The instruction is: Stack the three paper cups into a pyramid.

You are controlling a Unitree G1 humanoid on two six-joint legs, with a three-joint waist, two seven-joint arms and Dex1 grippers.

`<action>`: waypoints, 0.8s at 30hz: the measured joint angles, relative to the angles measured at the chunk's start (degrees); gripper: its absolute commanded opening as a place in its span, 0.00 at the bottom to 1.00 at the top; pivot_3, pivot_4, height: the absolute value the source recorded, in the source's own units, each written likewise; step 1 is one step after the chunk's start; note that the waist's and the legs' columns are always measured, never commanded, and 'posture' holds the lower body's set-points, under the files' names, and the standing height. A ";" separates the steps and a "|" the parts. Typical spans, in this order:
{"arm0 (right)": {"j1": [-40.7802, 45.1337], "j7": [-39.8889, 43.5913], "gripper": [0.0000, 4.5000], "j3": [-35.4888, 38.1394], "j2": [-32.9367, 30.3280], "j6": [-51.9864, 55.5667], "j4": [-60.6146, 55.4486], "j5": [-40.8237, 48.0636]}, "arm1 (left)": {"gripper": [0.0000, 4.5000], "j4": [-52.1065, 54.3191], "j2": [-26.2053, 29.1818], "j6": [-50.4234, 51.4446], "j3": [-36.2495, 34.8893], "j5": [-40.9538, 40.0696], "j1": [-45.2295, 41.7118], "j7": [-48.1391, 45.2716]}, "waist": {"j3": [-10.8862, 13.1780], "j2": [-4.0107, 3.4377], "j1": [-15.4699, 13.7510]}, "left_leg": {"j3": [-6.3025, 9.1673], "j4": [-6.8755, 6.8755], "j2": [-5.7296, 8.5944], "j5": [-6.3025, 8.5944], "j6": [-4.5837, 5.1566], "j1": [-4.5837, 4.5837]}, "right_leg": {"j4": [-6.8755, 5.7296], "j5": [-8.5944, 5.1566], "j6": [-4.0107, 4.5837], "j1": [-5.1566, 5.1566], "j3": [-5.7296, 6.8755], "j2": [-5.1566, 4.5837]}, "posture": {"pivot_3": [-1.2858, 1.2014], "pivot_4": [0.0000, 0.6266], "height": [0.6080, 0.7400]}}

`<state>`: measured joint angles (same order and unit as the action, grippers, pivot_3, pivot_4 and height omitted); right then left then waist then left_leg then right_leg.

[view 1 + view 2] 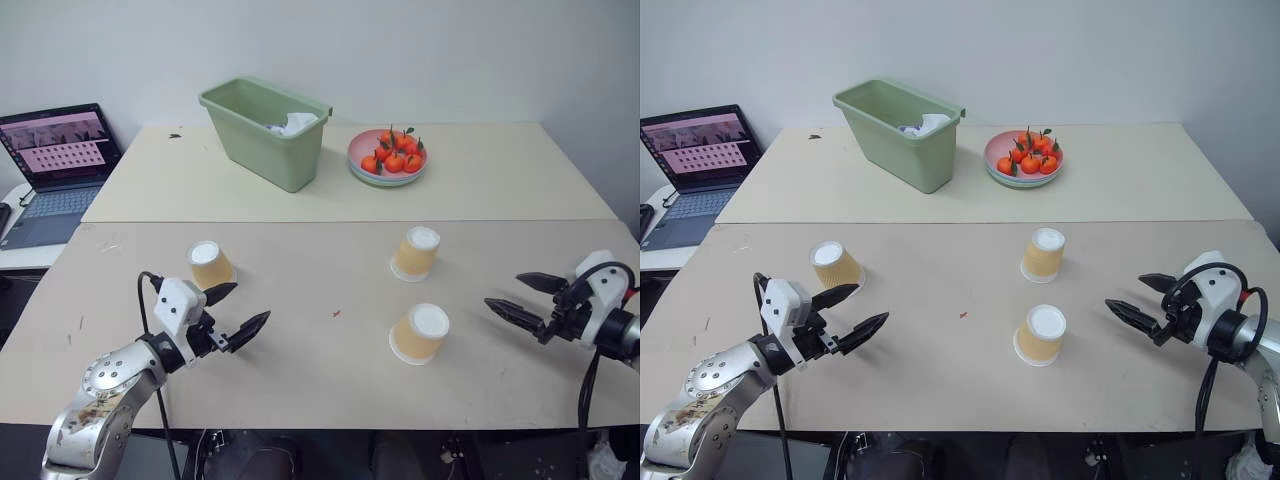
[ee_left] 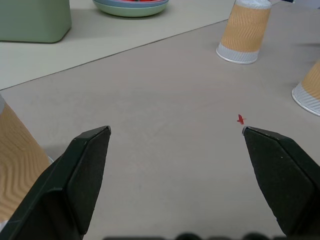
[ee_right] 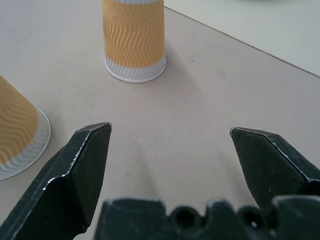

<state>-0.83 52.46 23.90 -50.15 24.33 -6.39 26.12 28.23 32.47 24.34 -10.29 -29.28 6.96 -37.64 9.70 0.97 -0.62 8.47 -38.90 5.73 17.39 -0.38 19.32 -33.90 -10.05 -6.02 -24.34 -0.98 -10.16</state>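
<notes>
Three cups (image 1: 419,333) apart (upside down) — unstacked.

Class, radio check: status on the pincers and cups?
Left pincer open, empty. Right pincer open, empty. Three cups upside down, apart, unstacked. Nothing between them.

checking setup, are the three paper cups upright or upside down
Upside down: all three paper cups stand on their wide rims, white bases up.
</notes>
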 measured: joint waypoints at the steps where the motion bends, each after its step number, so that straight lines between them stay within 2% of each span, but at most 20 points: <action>1: 0.00 0.00 0.99 0.00 0.00 0.00 0.00 0.00 | 1.00 0.00 0.00 0.00 0.00 0.00 0.00 0.00 | 0.00 0.00 0.00 | 0.00 0.00 0.00 0.00 0.00 0.00 | 0.00 0.00 0.00 0.00 0.00 0.00 | 0.52 0.24 0.90; 2: -0.57 0.14 0.99 0.35 -0.05 0.03 -0.18 0.03 | 1.00 -0.34 -0.06 0.38 0.38 -0.09 -0.97 -0.08 | 0.01 0.00 -0.04 | 0.00 0.00 -0.01 0.00 0.00 -0.01 | -0.01 0.00 0.00 0.01 0.00 0.00 | 0.52 0.24 0.90; 4: -3.68 1.30 0.99 1.76 -0.59 1.46 -1.34 0.19 | 1.00 -4.83 -1.08 3.30 3.44 -0.26 -11.56 -0.70 | 0.10 -0.03 -1.60 | 0.07 -0.13 -0.02 -0.11 -0.16 0.08 | -0.11 0.00 -0.01 0.09 0.25 -0.03 | 0.52 0.24 0.90; 5: -5.99 2.54 0.99 2.25 -1.30 2.79 -3.72 1.16 | 1.00 -7.37 -1.43 4.72 5.74 -0.40 -20.15 -1.65 | 0.14 -0.01 -2.51 | 0.09 -0.27 -0.13 -0.23 -0.28 0.28 | -0.05 0.15 0.04 0.07 0.45 0.00 | 0.52 0.24 0.90; 8: -10.07 4.34 0.99 5.05 -2.48 4.99 -9.51 2.93 | 1.00 -8.38 -1.77 6.48 8.48 -2.08 -29.82 -4.16 | 0.03 -0.04 -1.38 | -0.23 -0.23 -0.14 -0.06 -0.07 0.26 | 0.02 0.12 -0.08 0.15 0.13 0.00 | 0.52 0.24 0.90; 11: -13.31 4.56 0.99 6.88 -2.45 7.22 -12.30 4.40 | 1.00 -10.63 -2.46 8.56 11.09 -2.59 -32.08 -6.40 | 0.05 -0.01 0.26 | -0.48 -0.11 -0.24 0.07 0.05 0.30 | 0.01 0.07 -0.06 0.03 0.03 0.02 | 0.52 0.24 0.90; 13: -15.79 4.77 0.99 7.31 -2.33 9.55 -16.82 6.16 | 1.00 -12.43 -2.62 9.55 13.65 -2.75 -34.50 -9.22 | 0.09 0.05 0.61 | -0.49 -0.11 -0.29 0.06 0.04 0.20 | 0.02 0.28 0.30 -0.11 0.04 0.07 | 0.52 0.24 0.90; 17: -16.60 3.23 0.99 7.20 -0.73 11.87 -25.54 9.34 | 1.00 -14.73 -3.75 9.16 16.53 -2.91 -39.19 -14.30 | 0.12 0.10 0.49 | -0.51 -0.12 -0.29 0.10 0.10 0.19 | 0.36 0.33 0.29 0.05 0.05 0.07 | 0.52 0.24 0.90; 20: -15.44 0.48 0.99 4.56 0.62 13.35 -27.84 10.83 | 1.00 -16.99 -3.97 8.07 17.59 -1.93 -39.45 -15.96 | 0.15 0.14 0.31 | -0.54 -0.12 -0.31 0.11 0.11 0.16 | 0.39 0.23 0.10 0.06 0.05 0.07 | 0.52 0.24 0.90; 24: -14.92 -2.12 0.99 -1.04 2.81 14.19 -30.43 11.22 | 1.00 -18.67 -4.66 6.70 18.16 -1.04 -39.46 -17.14 | 0.15 0.15 -0.04 | -0.50 -0.13 -0.33 0.10 0.10 0.23 | 0.41 0.36 0.31 0.00 0.04 0.13 | 0.52 0.24 0.90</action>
<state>-15.76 50.34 22.87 -47.33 38.52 -36.82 37.34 9.56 27.81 31.04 7.87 -30.32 -32.50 -54.78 9.84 1.12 -0.66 7.97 -39.03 5.40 17.49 -0.27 19.55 -33.49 -9.69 -5.71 -24.33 -0.93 -10.03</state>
